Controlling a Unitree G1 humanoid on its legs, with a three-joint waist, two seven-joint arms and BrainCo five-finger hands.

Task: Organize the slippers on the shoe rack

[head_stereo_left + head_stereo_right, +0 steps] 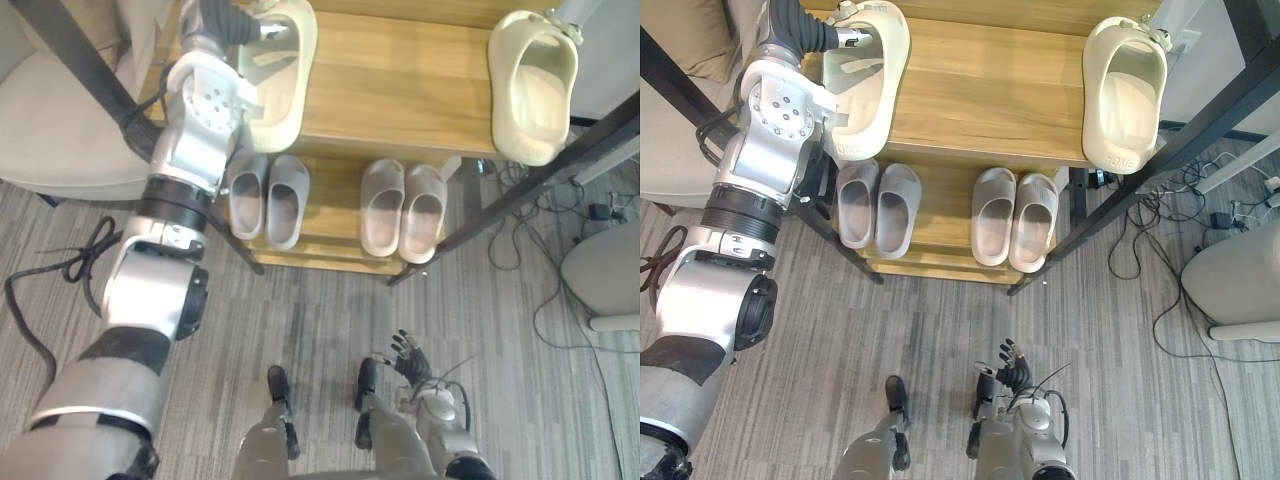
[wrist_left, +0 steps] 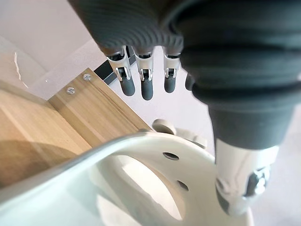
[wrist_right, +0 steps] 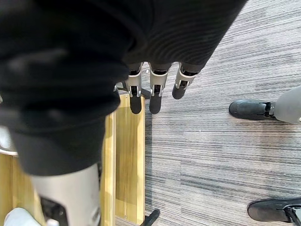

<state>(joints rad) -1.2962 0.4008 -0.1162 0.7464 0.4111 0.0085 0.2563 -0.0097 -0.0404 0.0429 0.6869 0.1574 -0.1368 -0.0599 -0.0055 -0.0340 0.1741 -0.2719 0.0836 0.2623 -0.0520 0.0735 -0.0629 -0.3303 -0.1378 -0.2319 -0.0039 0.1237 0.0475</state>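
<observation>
Two cream clogs on the top shelf (image 1: 990, 90) of the shoe rack, soles down, well apart. Left clog (image 1: 890, 70) at the shelf's left end. Right clog (image 1: 1125, 95) at the right end. Near ends of both close to the front edge.

Four grey slippers on the lower shelf (image 1: 940, 215), in two pairs side by side: left pair (image 1: 878, 208), right pair (image 1: 1013, 218), a bare strip of wood between them.

Left hand (image 1: 848, 37) up at the far end of the left clog. Per left wrist view: fingers (image 2: 146, 87) straight, above the clog's rim and apart from it; thumb (image 2: 242, 183) down beside the rim, whether touching cannot be told. Nothing clasped.

Right hand (image 1: 410, 355) low at the robot's side over the grey carpet (image 1: 940, 340), well apart from the rack. Per right wrist view: fingers (image 3: 155, 99) loose and straight, nothing held.

Beige seat (image 1: 60, 120) to the left of the rack.
</observation>
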